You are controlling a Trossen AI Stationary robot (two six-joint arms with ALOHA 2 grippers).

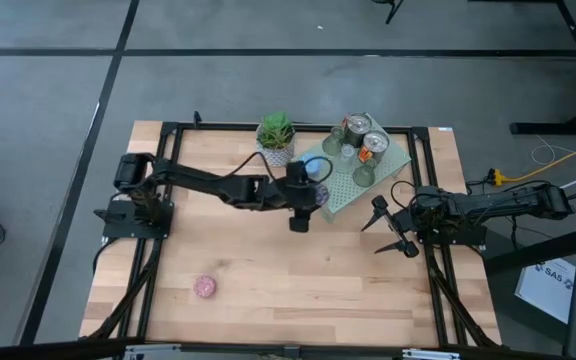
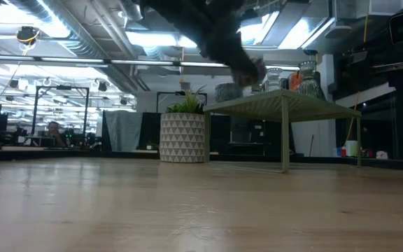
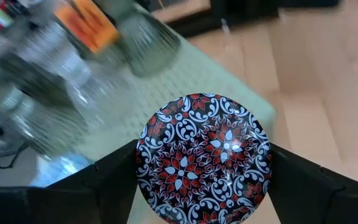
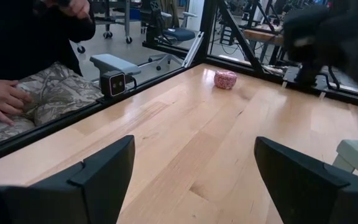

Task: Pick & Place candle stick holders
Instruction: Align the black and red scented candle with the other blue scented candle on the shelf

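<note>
Mosaic-patterned holder (image 3: 204, 158), round, glossy, red, white and blue scrollwork on black: I see it clamped between the left gripper's (image 1: 299, 218) dark fingers (image 3: 104, 177), at the near left edge of the pale green slab (image 1: 340, 190).

Silver-topped drink cans (image 1: 366, 138), with clear glass holders beside them: clustered on the slab's far right part; my left wrist view blurs them.

Pink holder (image 1: 204, 287), small, knobbly, round: alone on the near left of the table; my right wrist view also shows it (image 4: 225, 79), which the low view does not.

Green plant (image 1: 275, 132) in a white pot with a triangle pattern (image 2: 182, 138): far edge of the table, left of the slab.

Slab, low view: stands raised on thin legs (image 2: 284, 130).

Table (image 1: 298, 290): pale wood planks, black frame; workshop room behind, strip lights overhead.

Right gripper (image 1: 390, 227): at the table's right edge, jaws wide, nothing between them.

A person's hand (image 4: 2, 99) rests on a camouflage-trousered leg beyond the table.
</note>
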